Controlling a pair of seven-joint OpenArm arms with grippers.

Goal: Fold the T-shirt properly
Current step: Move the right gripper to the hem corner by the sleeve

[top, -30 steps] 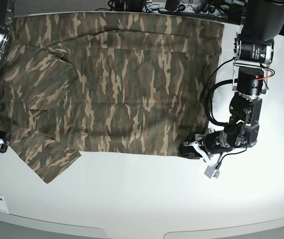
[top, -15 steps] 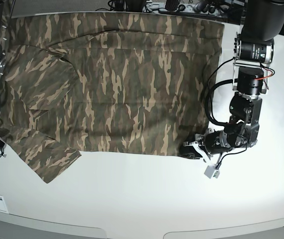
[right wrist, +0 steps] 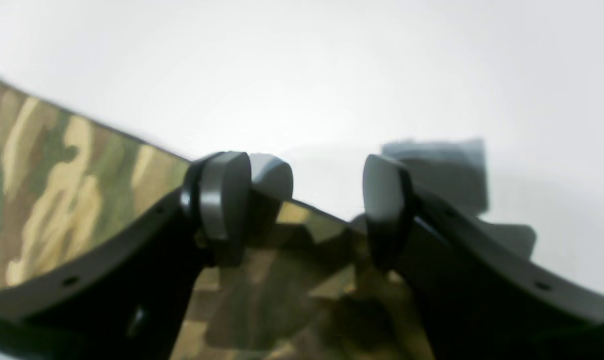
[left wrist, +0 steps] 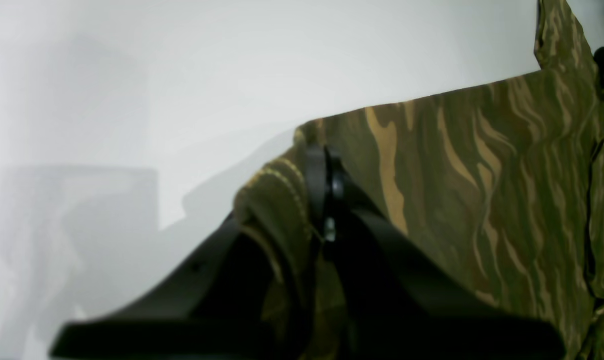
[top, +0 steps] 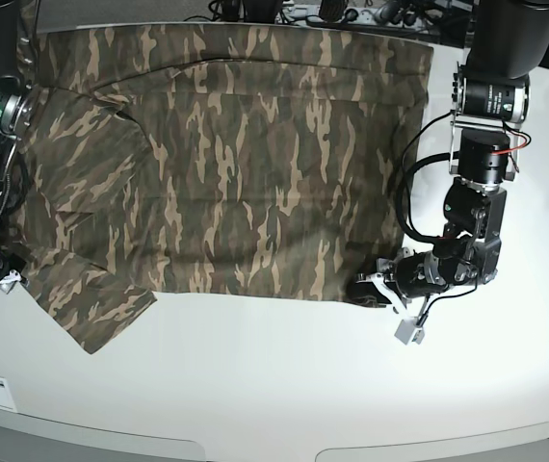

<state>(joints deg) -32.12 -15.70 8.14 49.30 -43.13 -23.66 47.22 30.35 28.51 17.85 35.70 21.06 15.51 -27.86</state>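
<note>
I see the T-shirt [top: 226, 164] spread mostly flat on the bench [top: 284, 385], camo in brown, tan & dk green. One sleeve sticks out at the near corner on base view's left, w/ a diagonal crease across that side. Near hem corner on base view's right is bunched up; its stitched edge looks folded over in left wrist view.

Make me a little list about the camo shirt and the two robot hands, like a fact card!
Shirt: camouflage T-shirt, lying flat on the white table
Left gripper: shut, pinching the shirt's bottom corner
Right gripper: open, hanging over the shirt's edge near the sleeve, gripping nothing
Fold: started, far side folded over
</note>
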